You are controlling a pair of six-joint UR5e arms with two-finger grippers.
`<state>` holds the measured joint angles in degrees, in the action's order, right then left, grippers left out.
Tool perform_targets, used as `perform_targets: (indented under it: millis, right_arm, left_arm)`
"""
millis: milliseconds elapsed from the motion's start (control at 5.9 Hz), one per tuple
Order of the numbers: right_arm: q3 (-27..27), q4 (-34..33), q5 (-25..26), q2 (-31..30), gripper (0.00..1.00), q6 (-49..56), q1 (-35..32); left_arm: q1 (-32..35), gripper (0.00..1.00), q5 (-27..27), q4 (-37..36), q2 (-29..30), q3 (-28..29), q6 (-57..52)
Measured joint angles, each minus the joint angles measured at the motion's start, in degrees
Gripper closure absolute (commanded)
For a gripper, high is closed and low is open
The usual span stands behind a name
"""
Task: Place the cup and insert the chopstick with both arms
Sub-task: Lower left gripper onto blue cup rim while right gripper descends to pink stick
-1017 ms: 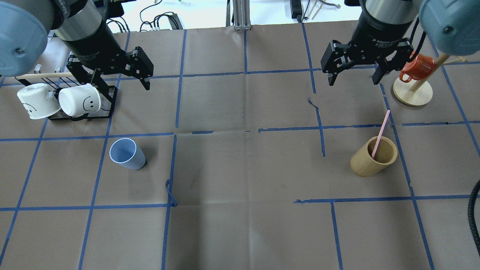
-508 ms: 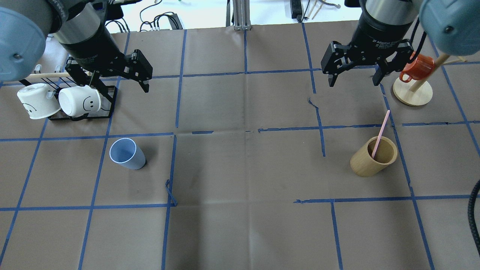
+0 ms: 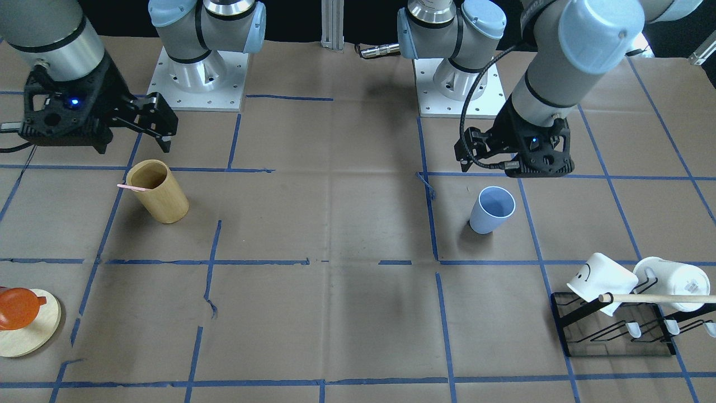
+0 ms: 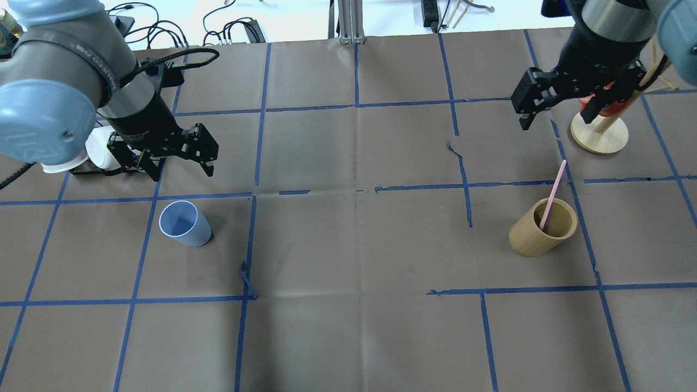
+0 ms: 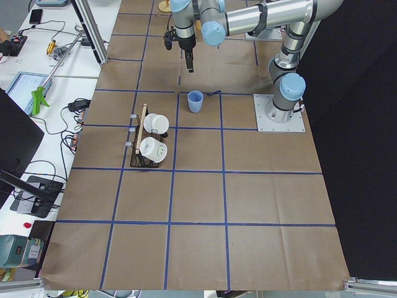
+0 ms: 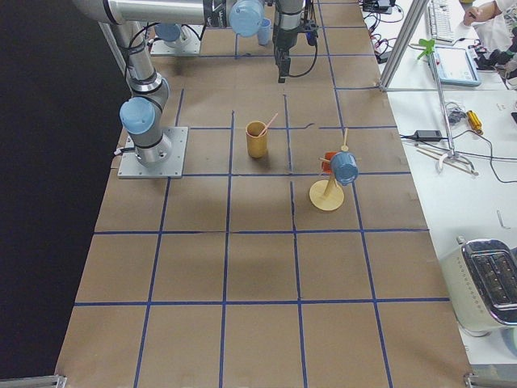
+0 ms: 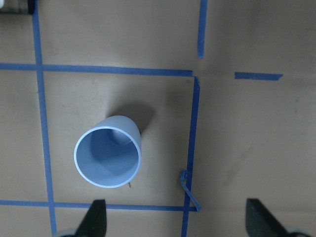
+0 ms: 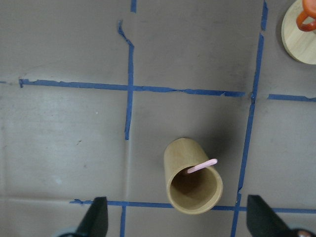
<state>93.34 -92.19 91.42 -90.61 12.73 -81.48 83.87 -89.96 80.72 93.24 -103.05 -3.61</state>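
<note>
The cup (image 4: 184, 224) stands upright on the worktop (image 4: 354, 245), lower left in the overhead view, untouched; my left hand (image 4: 182, 170) has come off the mug rack (image 3: 612, 334) to just above it in frame, fingers wide, empty, so grasping looks next; the chopstick (image 4: 552, 195) leans in the bamboo holder (image 4: 536, 231) at right; my right hand (image 4: 554, 121), open and empty, has slid rightward, well apart.
</note>
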Motion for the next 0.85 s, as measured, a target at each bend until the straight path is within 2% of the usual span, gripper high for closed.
perform_targets:
  millis: [339,508,847]
  right_arm:
    - [12.39,-16.26,-0.13,-3.39,0.00,6.78,4.69]
    - [17.91,-23.72,-0.31,-4.20,0.00,8.25,5.96]
    - [26.01,-34.12,-1.05,-4.66,0.00,7.19,6.42]
  left_arm:
    - [-2.20,0.01,-0.19,-12.09,1.18,-11.00,-4.69]
    - [-2.79,0.04,-0.33,-14.05,1.38,-14.03,-5.45]
    - [-3.10,0.54,-0.32,-14.99,2.39,-15.59,-5.48]
